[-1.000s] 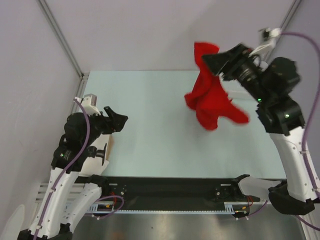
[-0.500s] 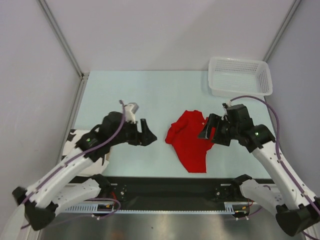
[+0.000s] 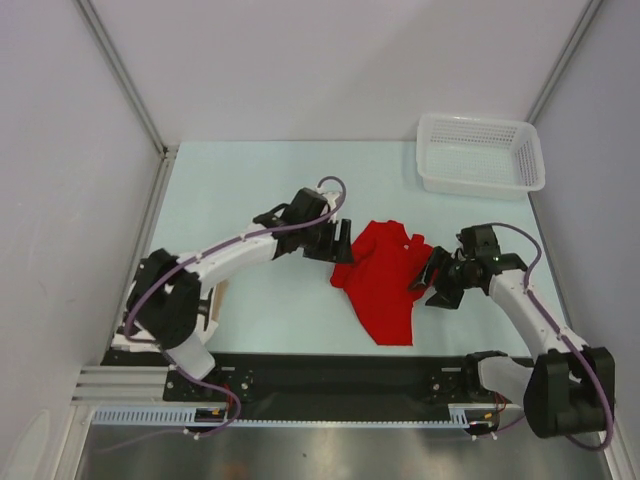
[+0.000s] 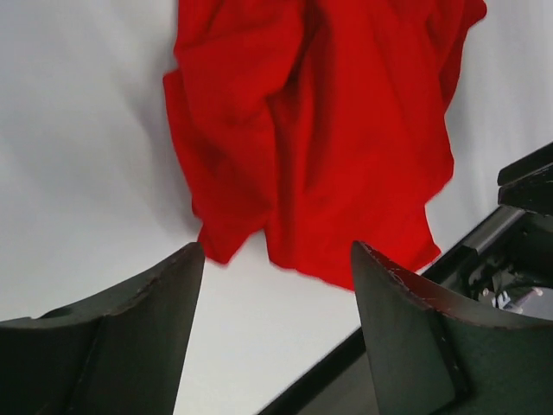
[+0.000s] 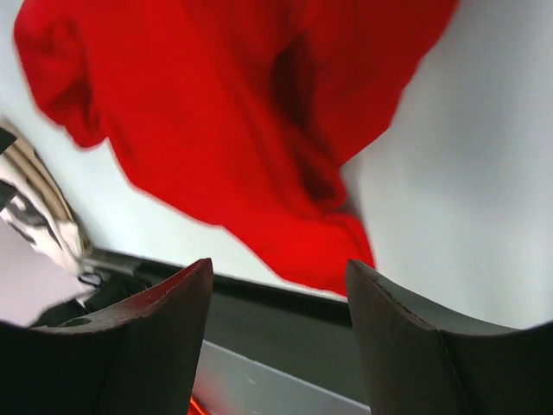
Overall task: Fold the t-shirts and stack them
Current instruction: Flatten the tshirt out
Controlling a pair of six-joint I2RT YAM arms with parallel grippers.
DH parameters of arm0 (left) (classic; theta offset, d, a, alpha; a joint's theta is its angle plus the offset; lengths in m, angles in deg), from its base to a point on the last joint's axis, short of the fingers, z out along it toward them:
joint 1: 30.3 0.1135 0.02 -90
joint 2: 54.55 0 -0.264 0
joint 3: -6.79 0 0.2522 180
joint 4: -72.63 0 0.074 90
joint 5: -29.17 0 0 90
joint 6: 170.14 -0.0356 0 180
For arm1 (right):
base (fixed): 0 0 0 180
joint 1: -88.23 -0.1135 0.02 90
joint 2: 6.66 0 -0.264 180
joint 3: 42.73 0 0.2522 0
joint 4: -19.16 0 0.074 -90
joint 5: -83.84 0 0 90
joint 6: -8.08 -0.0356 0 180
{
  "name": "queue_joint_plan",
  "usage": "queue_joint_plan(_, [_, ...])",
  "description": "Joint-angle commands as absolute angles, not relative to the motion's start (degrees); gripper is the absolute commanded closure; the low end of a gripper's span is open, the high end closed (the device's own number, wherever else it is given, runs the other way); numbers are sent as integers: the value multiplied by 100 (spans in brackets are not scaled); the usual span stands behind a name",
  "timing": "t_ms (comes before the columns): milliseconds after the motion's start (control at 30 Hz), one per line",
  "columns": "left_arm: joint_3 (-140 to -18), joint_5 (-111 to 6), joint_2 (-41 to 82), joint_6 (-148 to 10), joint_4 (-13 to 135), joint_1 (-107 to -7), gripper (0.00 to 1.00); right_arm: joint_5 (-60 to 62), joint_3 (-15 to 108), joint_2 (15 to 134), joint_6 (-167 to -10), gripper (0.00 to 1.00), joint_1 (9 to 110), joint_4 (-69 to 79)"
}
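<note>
A plain, unpatterned bright red t-shirt (image 3: 385, 285) on a pale mint-green worktop (image 3: 250, 190), a white mesh basket (image 3: 470, 183) at 1 o'clock, and white-and-black arms (image 3: 530, 310) with purple cables (image 3: 331, 180)

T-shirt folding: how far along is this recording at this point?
Done: one red t-shirt lies crumpled on the table, not folded. In hand: nothing; the left gripper and right gripper sit open at its two sides. Left: spreading it flat, folding, stacking.
</note>
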State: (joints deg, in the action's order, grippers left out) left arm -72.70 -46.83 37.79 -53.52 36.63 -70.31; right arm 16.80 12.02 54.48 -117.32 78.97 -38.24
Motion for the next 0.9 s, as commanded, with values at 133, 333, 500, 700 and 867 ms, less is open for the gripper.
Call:
queue_joint_plan(133, [-8598, -4211, 4977, -5921, 3593, -6958, 27, 3163, 1005, 6829, -11277, 39, 8384, -2660])
queue_joint_plan(333, [-8923, -3816, 5540, -5983, 3549, -6914, 31, 2137, 1445, 7437, -10855, 37, 7838, -2897])
queue_joint_plan(500, [-8801, -3877, 5480, -6018, 3461, -6871, 41, 2047, 1375, 7499, -10793, 54, 7821, -2879])
queue_joint_plan(700, [-8274, -4307, 4812, -5975, 3540, -6800, 75, 2109, 1322, 7289, -10802, 89, 7768, -2958])
queue_joint_plan(867, [-8203, -5027, 3960, -5869, 3329, -6800, 100, 2013, 1681, 6744, -10724, 100, 7733, -3599])
